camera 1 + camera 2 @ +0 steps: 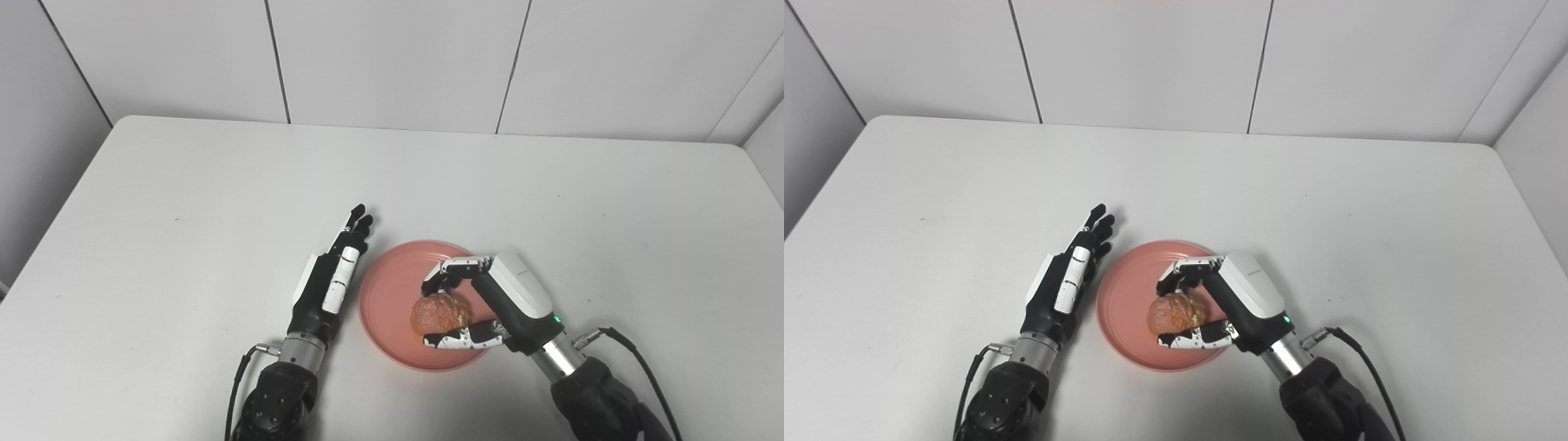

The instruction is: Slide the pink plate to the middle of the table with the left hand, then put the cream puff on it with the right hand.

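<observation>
The pink plate point(384, 293) lies on the white table near its front middle. The golden-brown cream puff point(438, 313) rests on the plate's right half. My right hand point(503, 299) reaches over the plate's right rim. Its fingers point(456, 267) curl over the far side of the puff and its thumb point(459, 339) presses the near side, so it is shut on the puff. My left hand point(331, 278) lies open with fingers stretched out flat, just left of the plate's rim and holding nothing.
The white table point(184, 202) runs to a rounded back edge below a white panelled wall point(392, 61). Black cables hang from both wrists near the front edge. Nothing else stands on the table.
</observation>
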